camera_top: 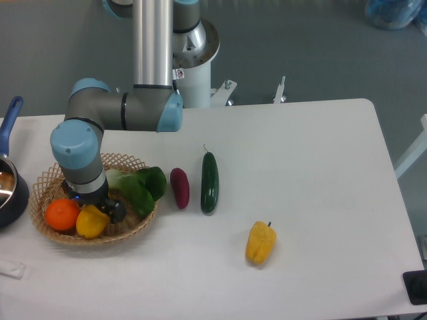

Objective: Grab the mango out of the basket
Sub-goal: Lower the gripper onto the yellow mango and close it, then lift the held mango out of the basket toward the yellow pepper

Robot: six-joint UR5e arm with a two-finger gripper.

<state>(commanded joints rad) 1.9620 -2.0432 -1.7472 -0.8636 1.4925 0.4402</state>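
The light tan wicker basket (47, 179) stands at the table's left. In it lies the yellow mango (91, 223) at the front, touching a round orange fruit (62, 215) on its left. My gripper (100, 208) points down into the basket, right over the back of the mango. The arm's wrist hides most of it. Only a dark part of one finger (117, 211) shows to the right of the mango, so I cannot tell how the jaws stand or whether they touch the mango.
A green leafy vegetable (141, 189) lies over the basket's right side. On the table lie a purple sweet potato (179, 187), a cucumber (209, 182) and a yellow bell pepper (260, 242). A dark pot with a blue handle (9, 183) stands at the left edge.
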